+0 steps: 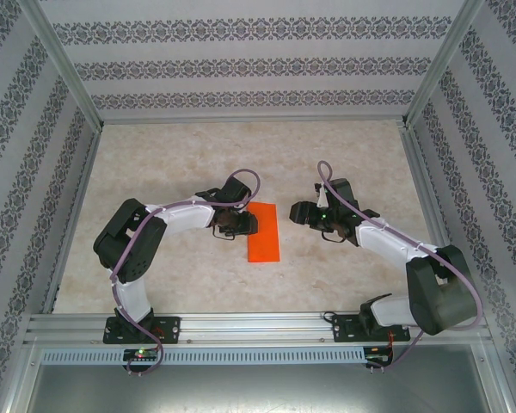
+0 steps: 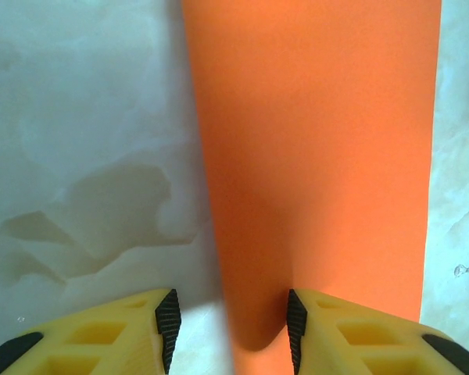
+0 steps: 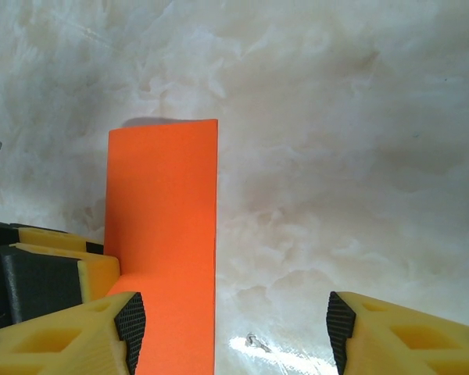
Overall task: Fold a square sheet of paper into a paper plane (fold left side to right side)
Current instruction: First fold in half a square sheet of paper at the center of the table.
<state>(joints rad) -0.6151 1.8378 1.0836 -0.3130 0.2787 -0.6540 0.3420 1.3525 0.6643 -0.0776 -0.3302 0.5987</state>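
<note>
Yellow left pincer (image 2: 231,320) spread over narrow flat orange sheet (image 2: 313,156), right pincer (image 3: 234,324) spread, glossy marbled table (image 2: 78,117)

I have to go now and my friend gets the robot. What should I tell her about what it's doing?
Left gripper: open, low at the left long edge of the orange sheet of paper, one finger over the paper, gripping nothing.
Right gripper: open and empty, just to the right of the paper, not touching it.
Paper: flat on the table between the two grippers, a narrow rectangle.
Done: the left-to-right fold looks made, since the sheet is narrow, not square.
Left: all the pointed folds; no plane shape yet.
</note>
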